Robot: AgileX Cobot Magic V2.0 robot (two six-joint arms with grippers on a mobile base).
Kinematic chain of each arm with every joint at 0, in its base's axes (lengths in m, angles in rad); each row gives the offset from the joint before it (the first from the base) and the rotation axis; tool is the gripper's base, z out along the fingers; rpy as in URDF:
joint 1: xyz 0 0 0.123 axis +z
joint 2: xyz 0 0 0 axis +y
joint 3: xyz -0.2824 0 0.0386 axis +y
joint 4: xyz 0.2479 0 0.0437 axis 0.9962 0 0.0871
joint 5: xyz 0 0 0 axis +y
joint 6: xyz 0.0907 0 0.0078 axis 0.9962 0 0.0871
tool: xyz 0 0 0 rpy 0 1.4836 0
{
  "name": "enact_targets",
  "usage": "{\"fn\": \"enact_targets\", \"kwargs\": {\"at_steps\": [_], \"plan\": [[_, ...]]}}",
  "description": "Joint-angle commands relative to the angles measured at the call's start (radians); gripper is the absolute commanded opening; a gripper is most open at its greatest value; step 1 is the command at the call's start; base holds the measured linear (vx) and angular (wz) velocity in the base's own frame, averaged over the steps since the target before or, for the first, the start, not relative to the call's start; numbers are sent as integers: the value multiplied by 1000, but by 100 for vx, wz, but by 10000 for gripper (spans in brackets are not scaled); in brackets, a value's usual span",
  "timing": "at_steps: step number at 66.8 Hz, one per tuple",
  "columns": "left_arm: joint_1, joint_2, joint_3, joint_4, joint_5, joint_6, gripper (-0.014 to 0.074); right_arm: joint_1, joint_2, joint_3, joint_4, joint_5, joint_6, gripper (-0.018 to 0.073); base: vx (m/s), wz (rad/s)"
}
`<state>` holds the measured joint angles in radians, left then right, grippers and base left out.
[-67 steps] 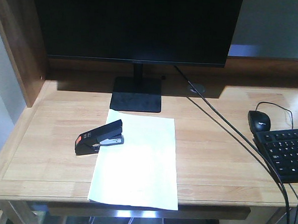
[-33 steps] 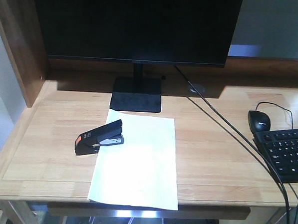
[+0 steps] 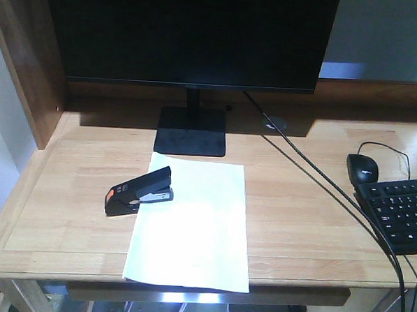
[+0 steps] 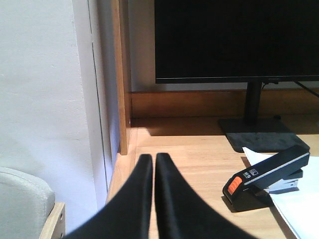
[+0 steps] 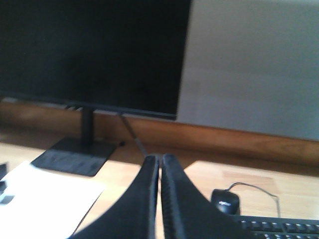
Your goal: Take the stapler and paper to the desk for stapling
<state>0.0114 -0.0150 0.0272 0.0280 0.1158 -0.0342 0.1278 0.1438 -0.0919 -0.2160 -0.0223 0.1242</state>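
Note:
The black stapler [image 3: 139, 191] with its orange rear end lies on the desk [image 3: 60, 190], its nose over the left edge of the white paper [image 3: 191, 225]. In the left wrist view the stapler [image 4: 266, 177] sits to the right of my left gripper [image 4: 151, 158], whose fingers are shut and hold nothing. My right gripper [image 5: 160, 159] is also shut and empty, with the paper [image 5: 45, 204] at its lower left. Neither gripper shows in the front view.
A black monitor [image 3: 190, 36] on a stand [image 3: 192, 131] fills the back of the desk. A black mouse [image 3: 362, 168] and keyboard [image 3: 400, 211] lie at the right, with cables [image 3: 332, 190] running across. A wooden side panel [image 3: 28, 63] borders the left.

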Motion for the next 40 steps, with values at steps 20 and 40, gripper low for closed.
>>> {"fn": "enact_targets", "kwargs": {"at_steps": [20,40], "plan": [[1,-13,28,0,-70,-7,-7,-25,9,122,15,-226,9,-9,0,0],[1,-13,28,0,-70,-7,-7,-25,-148,123,15,-94,9,-9,0,0]]}}
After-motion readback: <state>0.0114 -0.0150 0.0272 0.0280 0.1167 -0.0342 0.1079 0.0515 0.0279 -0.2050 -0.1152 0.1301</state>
